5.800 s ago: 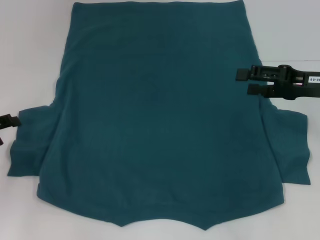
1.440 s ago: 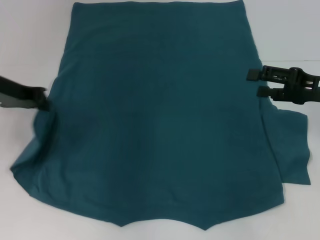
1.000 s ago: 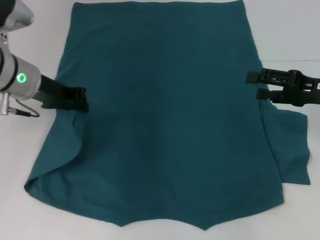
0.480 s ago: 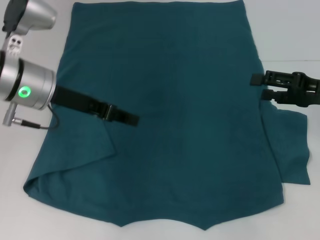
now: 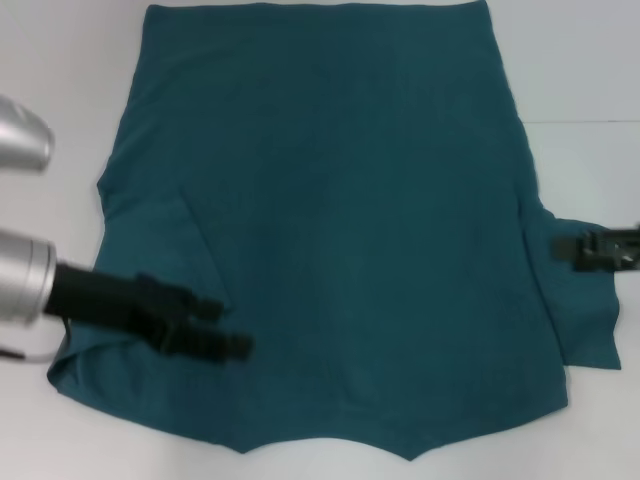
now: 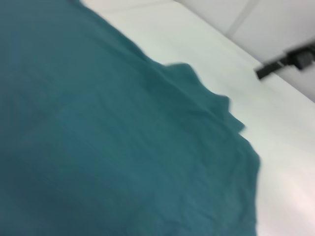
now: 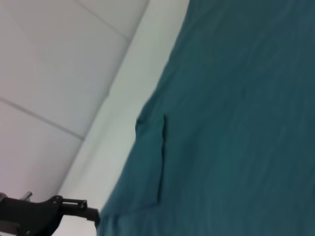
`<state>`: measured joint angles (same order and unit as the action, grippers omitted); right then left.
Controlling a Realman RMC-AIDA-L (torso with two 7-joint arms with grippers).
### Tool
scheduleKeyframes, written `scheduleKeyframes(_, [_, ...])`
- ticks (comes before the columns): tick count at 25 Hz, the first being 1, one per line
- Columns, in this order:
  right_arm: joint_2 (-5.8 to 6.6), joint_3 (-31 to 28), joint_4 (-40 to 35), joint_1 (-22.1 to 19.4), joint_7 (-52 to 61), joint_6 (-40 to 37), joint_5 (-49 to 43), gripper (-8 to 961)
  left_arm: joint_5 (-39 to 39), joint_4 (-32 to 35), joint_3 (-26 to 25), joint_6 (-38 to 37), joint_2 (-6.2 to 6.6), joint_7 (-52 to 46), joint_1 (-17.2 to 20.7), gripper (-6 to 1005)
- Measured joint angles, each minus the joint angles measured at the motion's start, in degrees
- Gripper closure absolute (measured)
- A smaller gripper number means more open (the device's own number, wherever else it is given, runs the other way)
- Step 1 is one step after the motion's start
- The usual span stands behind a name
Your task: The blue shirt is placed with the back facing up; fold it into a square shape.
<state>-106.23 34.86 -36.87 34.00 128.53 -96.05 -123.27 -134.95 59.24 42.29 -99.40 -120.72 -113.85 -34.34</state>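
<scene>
Right now the blue shirt [image 5: 330, 220] lies spread flat, back up, covering most of the white worktop [image 5: 60, 90], hem at the far edge, neckline at the near edge. L sleeve looks already folded in over the body: a diagonal crease runs down the shirt's left side. R sleeve [image 5: 580, 300] lies out flat, near the worktop's right edge.

Left gripper [image 5: 225, 328] hangs over the shirt's near-left part, just inboard of the folded sleeve. Fingers show apart w/ nothing between them, so it's open and empty. Can't tell if it touches the cloth.

Right gripper [image 5: 566, 252] sits at the right edge of the head view, over the R sleeve where it joins the body. Only the tips show, a bit blurred; can't tell open or closed, but it holds no fabric.

Step in hand, my read: sleeve folds, L side done, R side pending. Next move prob calls for the right gripper to pinch the R sleeve's outer edge and carry it inward over the body, laying it flat w/o dragging the shirt. After that, side and hem folds remain, so the task is early.
</scene>
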Motion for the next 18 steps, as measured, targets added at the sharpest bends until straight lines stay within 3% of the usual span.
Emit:
scheduleKeyframes(2, [0.2, 0.0, -2.54, -1.59, -0.04, -1.37, -0.88, 103, 0.17, 0.88, 0.62, -1.5, -1.14, 2.65, 1.43, 307])
scheduleKeyframes(7, [1.03, -1.19, -3.88, -3.27, 0.2, -1.8, -6.43, 105, 0.04, 0.76, 0.9, -1.11, -2.47, 1.56, 2.08, 189])
scheduleKeyframes(9, [1.09, -2.29, -3.92, -3.61, 1.25, -1.07, -8.36, 106, 0.23, 0.73, 0.41, 0.42, -2.97, -0.31, 2.21, 189])
scheduleKeyframes(18, [1.3, -4.97, -3.61, -5.54, 8.76, 5.33, -9.93, 110, 3.75, -2.92, -0.02, 6.8, -3.22, -4.81, 2.6, 188])
